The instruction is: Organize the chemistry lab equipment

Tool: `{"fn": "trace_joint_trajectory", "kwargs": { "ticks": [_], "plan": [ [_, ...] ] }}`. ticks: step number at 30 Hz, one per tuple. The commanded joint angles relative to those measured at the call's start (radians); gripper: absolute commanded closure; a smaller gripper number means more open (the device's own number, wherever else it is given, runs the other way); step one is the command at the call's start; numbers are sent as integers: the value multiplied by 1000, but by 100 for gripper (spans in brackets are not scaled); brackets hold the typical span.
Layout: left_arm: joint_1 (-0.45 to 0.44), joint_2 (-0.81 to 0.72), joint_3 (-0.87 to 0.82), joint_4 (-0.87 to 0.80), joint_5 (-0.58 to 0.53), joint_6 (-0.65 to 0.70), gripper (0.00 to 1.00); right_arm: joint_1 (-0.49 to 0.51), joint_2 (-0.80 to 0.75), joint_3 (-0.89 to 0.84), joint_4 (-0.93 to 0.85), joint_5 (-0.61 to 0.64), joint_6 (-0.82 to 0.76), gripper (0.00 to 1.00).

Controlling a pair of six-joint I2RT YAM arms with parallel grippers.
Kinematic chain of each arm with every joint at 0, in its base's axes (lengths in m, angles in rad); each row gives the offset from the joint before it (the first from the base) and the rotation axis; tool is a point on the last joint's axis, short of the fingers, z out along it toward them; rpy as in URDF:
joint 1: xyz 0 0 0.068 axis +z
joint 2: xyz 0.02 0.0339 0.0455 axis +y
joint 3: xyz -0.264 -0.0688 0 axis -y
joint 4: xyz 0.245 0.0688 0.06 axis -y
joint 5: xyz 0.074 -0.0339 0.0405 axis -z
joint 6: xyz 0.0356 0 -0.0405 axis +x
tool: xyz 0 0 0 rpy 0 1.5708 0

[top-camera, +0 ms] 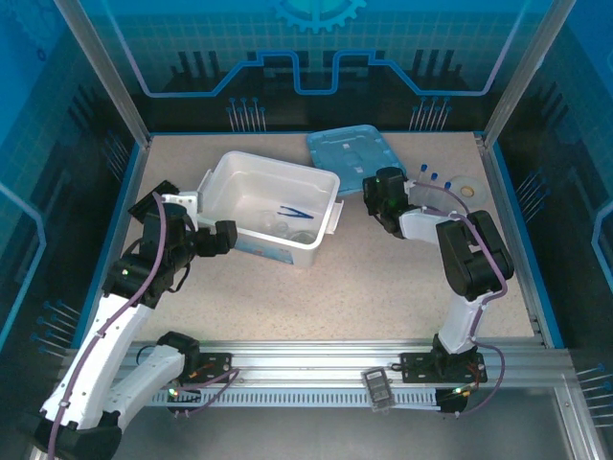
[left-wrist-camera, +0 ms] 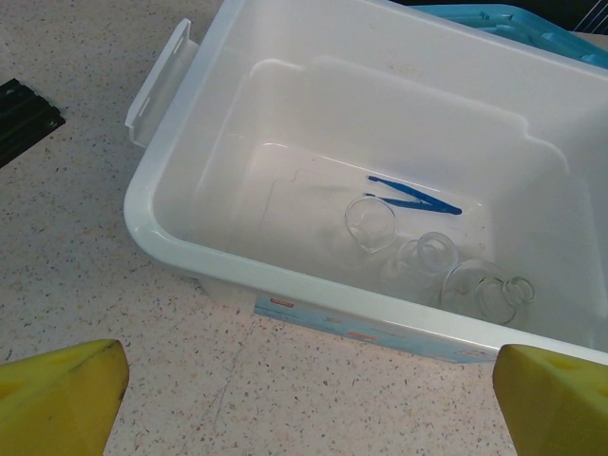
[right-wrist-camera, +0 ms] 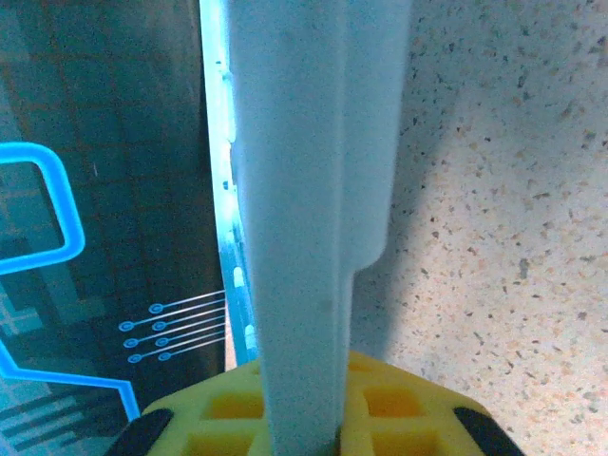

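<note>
**Handling the Glassware and Checking Both Grippers**

We find the small clear glass beakers lying on the floor of the white rectangular plastic bin, with the thin blue tweezers just behind them. We judge the beakers to be light, rigid, smooth and breakable. We advise taking one across its rim or wall with gentle force, since the glass may slip or crack. The tweezers look light and springy and lie flat, so we would take them at mid-length. The slim clear tubes with blue caps lie on the table to the right, near the right arm. They may roll, so we would grip them across the body.

The left gripper stands wide open and holds nothing. Its yellow fingers hang above the table before the bin's near wall.

The right gripper is closed on a pale slab seen edge-on. We take this to be the edge of the light blue flat plastic lid behind the bin.
</note>
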Motion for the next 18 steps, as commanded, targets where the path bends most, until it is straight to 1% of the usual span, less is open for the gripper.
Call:
{"fn": "trace_joint_trajectory", "kwargs": {
  "ticks": [1,2,5,10,12,16,18],
  "plan": [
    [13,5,-10,18,13,-10,1,-19,8,32,48,44,-26,98],
    [13,5,-11,19,13,-10,1,-21,6,34,54,38,-33,100],
    [14,7,-10,19,13,-10,1,-21,-27,25,64,35,-63,100],
    [16,10,-11,19,17,-11,1,-21,-124,-23,52,44,-90,100],
    [17,16,-10,22,20,-11,1,-21,-172,-25,1,45,-120,100],
    [19,22,-9,23,27,-13,1,-15,-285,12,-185,72,-228,100],
    [19,24,-9,25,31,-13,1,-13,-325,30,-247,95,-284,100]
  ]
}}
